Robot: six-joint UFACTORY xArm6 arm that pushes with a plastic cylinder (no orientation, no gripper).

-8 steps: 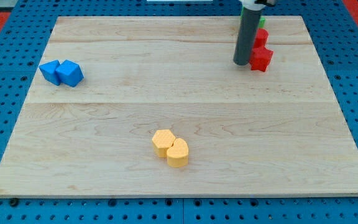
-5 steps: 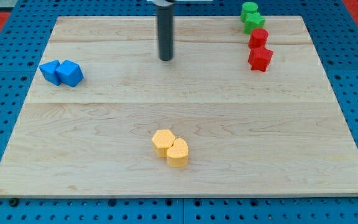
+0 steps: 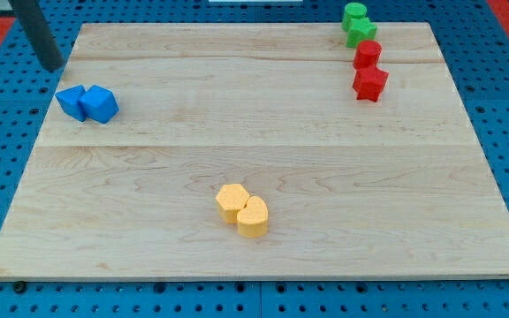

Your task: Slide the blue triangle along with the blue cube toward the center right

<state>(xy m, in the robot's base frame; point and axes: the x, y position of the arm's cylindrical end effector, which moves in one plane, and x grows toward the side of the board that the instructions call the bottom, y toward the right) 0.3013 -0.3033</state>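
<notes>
The pair to be moved is found in the upper left of the frame: the blue triangle [image 3: 70, 102] and the blue cube [image 3: 101, 103] lie touching, side by side, the triangle on the view's left, so that their common long axis runs roughly left to right across the worktop [image 3: 254, 150]. My tip [image 3: 52, 67] is seen just above and slightly to the left of the triangle, near the worktop's left edge and apart from both blocks. No claw is fitted, so no spread or pinched state can be told; only the bare rod is shown. The goal at the centre right lies far across the board, and a push from the pair's left end, along its axis, is judged to be called for; the tip must first be brought lower, to the triangle's left side.

Against the earlier frames, the rod has been carried from beside the red blocks [image 3: 368, 71] at the upper right, across the top, to the upper left; no block has shifted
</notes>
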